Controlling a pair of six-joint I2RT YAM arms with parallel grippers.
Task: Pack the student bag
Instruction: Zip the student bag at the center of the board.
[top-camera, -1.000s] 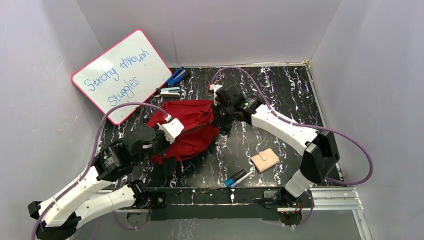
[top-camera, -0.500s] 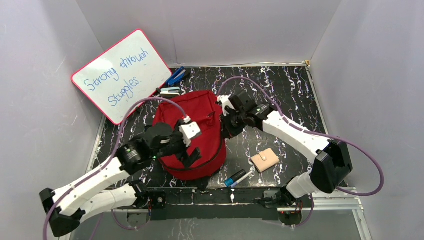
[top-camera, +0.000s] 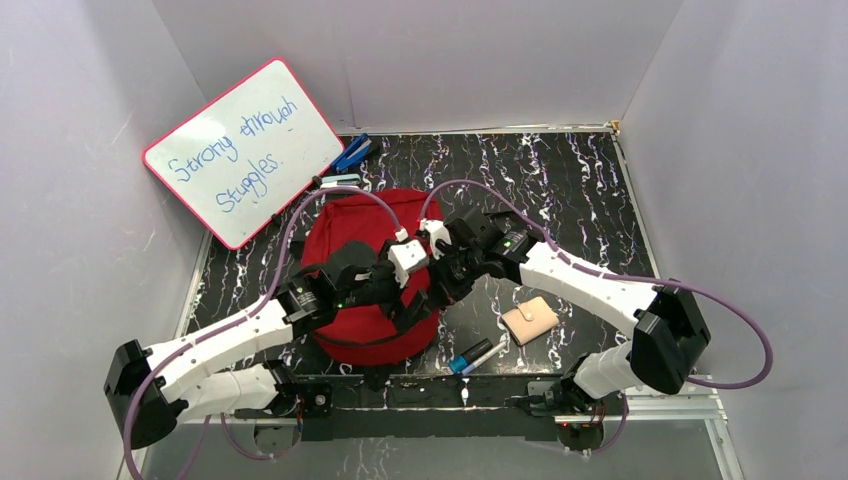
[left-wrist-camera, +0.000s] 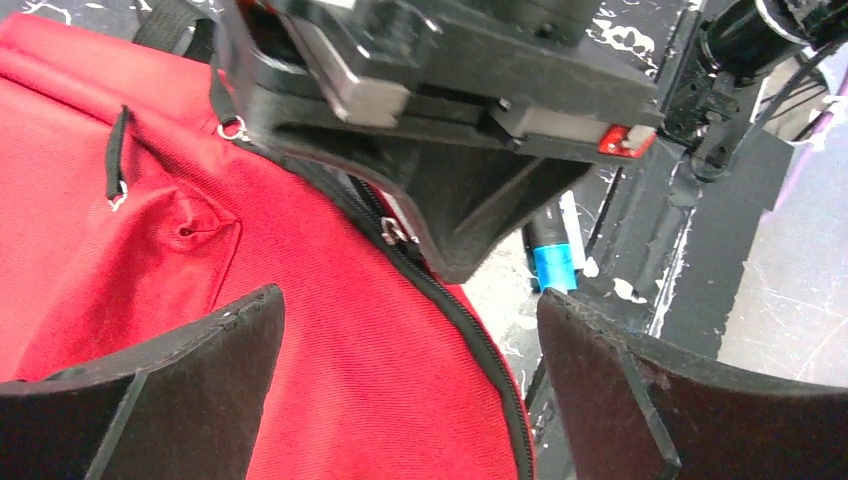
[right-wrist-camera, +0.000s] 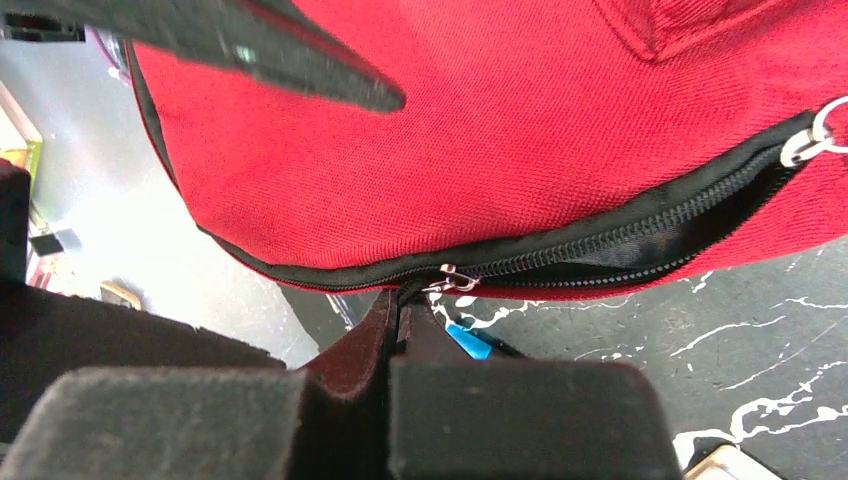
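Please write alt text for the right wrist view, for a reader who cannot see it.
The right gripper is shut on the zipper pull of the red student bag, whose black zipper runs across the picture. A blue-capped marker lies on the table below.

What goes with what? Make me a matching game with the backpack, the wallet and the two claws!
Things:
1. backpack
2. wallet
3. left claw
4. right claw

Colour or state:
A. shut on the zipper pull
B. beige
C. wide open
D. dark red

Pairs: 1-D, 2-B, 3-C, 4-A
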